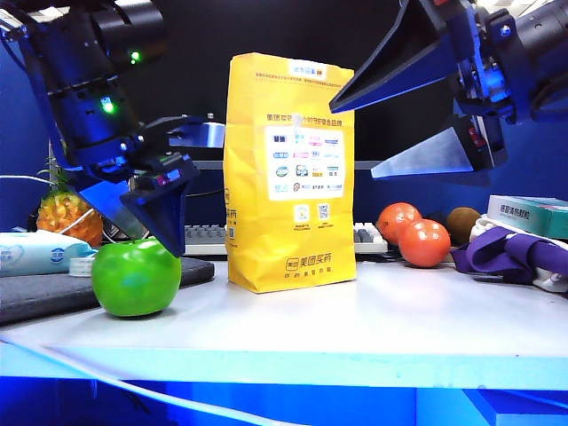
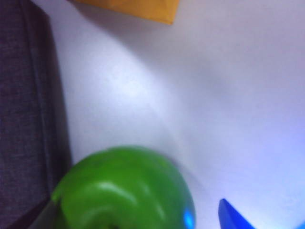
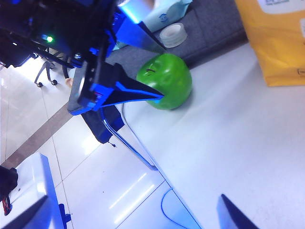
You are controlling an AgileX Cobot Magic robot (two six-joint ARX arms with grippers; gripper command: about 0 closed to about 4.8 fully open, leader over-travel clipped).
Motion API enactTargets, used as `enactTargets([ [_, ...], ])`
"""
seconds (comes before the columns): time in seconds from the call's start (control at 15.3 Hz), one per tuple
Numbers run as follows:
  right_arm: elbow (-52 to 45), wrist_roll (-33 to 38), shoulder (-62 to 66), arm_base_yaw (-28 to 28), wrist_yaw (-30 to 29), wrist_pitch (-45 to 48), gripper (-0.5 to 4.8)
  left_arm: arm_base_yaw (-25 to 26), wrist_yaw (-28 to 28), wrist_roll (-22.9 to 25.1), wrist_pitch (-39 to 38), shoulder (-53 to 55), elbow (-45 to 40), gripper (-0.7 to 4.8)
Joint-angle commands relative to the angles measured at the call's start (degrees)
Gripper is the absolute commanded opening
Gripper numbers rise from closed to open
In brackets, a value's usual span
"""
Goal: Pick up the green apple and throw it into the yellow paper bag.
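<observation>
Green apple (image 1: 136,277) is seen at the lower left of the exterior view, resting on the white table (image 1: 355,319) beside a dark mat (image 1: 53,293). Its glossy, rigid, rounded skin is judged slippery, so its widest middle should be gripped. The left gripper (image 1: 146,222) is spread wide just above it, empty. The right gripper (image 1: 390,124), upper right, is held open and empty. Chinese text and small logos are printed on the yellow paper bag (image 1: 288,177), at centre; the writing cannot be read with confidence.
</observation>
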Motion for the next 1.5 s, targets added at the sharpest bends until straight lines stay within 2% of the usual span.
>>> enactTargets([
  [0.07,0.33,-1.14,-0.09,0.02,-0.2,0.63,4.79,-0.04,-0.72,-0.13,-2.69,1.77,-0.04,4.79],
  [0.46,0.33,-2.08,-0.09,0.02,0.35,1.07,4.79,-0.04,-3.02,2.27,-7.74,3.3,-0.04,4.79],
  [0.52,0.33,-2.14,-0.09,0.02,1.18,1.05,4.79,-0.02,-3.08,2.4,-8.24,3.3,-0.04,3.52],
  [0.59,0.33,-2.8,-0.09,0.02,1.86,1.07,4.79,0.0,-3.85,2.78,-8.39,3.3,-0.04,2.54],
  [0.72,0.33,-3.17,-0.09,0.02,2.21,1.53,4.79,0.0,-4.26,4.39,-8.48,3.28,0.09,1.07],
  [0.91,0.33,-3.15,-0.09,0.0,2.47,3.19,4.79,-0.07,-6.86,7.34,-10.32,3.26,2.69,0.85],
  [1.24,0.85,-3.08,-0.13,0.0,3.17,5.6,4.79,-0.5,-7.69,7.32,-22.62,1.42,22.58,0.84],
  [1.44,3.91,-3.13,-0.13,0.0,3.21,5.35,4.79,-1.38,-4.52,8.15,-20.9,-3.72,31.08,0.84],
  [1.5,5.44,-3.17,-0.13,-0.09,3.3,5.35,4.79,-1.38,-0.13,8.41,-18.95,-5.73,33.48,0.83],
])
